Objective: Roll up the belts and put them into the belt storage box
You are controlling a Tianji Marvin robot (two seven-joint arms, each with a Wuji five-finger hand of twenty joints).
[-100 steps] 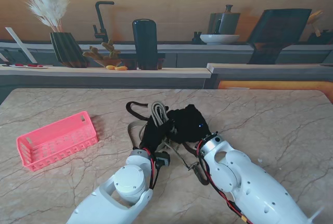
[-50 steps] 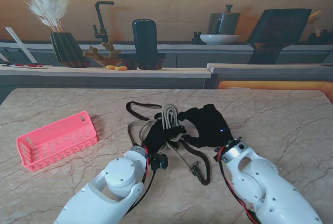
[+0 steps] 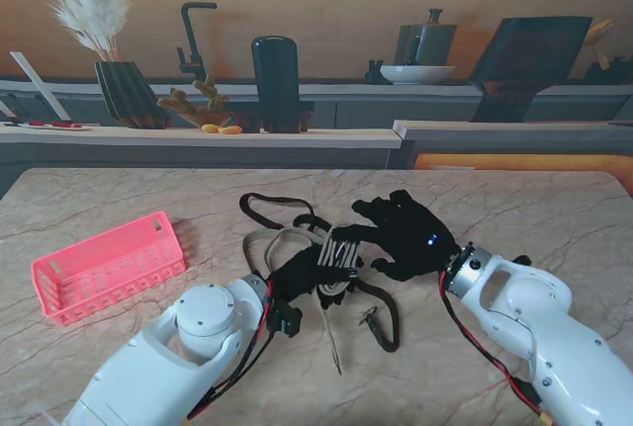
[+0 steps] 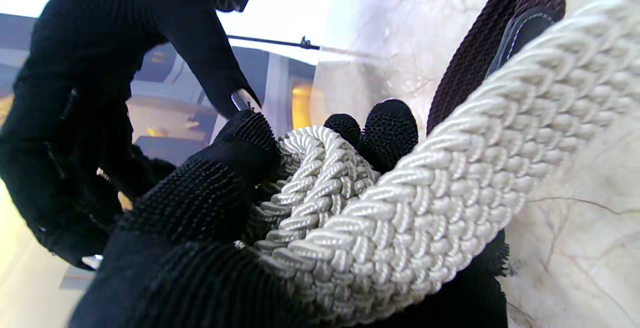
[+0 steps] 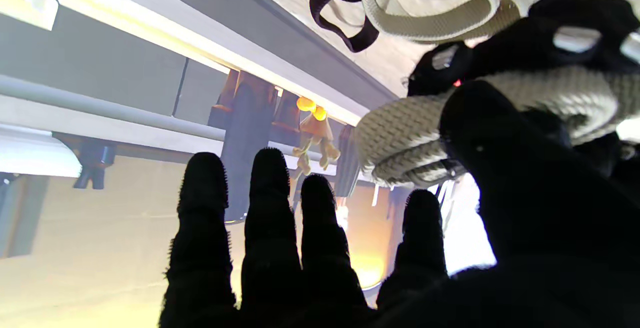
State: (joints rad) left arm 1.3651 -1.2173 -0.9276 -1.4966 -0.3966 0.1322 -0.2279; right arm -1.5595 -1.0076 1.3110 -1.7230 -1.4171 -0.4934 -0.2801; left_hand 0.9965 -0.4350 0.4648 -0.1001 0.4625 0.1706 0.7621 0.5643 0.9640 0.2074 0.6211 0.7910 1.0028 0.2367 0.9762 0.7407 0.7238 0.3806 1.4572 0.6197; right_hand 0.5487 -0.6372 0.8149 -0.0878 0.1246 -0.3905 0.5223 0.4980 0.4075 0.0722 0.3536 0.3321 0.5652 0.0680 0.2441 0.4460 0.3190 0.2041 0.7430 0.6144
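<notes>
My left hand (image 3: 302, 276) in its black glove is shut on a rolled cream braided belt (image 3: 341, 248) near the table's middle. The left wrist view shows the fingertips (image 4: 385, 128) curled over the coil (image 4: 400, 208). My right hand (image 3: 406, 233) hovers just right of the roll with its fingers (image 5: 270, 228) spread and straight, and its thumb lies beside the roll (image 5: 400, 138). A dark brown belt (image 3: 265, 201) loops on the table beyond the hands and trails toward me to a metal buckle (image 3: 371, 319). A flat beige strap (image 3: 259, 244) lies under the left hand. The pink storage basket (image 3: 109, 266) stands far left.
The marble table (image 3: 554, 218) ends at a far edge (image 3: 316, 170). Beyond it a counter holds a ribbed vase with pampas grass (image 3: 124, 90), a black faucet (image 3: 193, 41), a dark cylinder (image 3: 275, 80) and a bowl (image 3: 417, 73).
My right arm has swung right and its hand has opened off the roll. My left arm has drawn back to the left, turning the cream roll from upright to lying sideways.
</notes>
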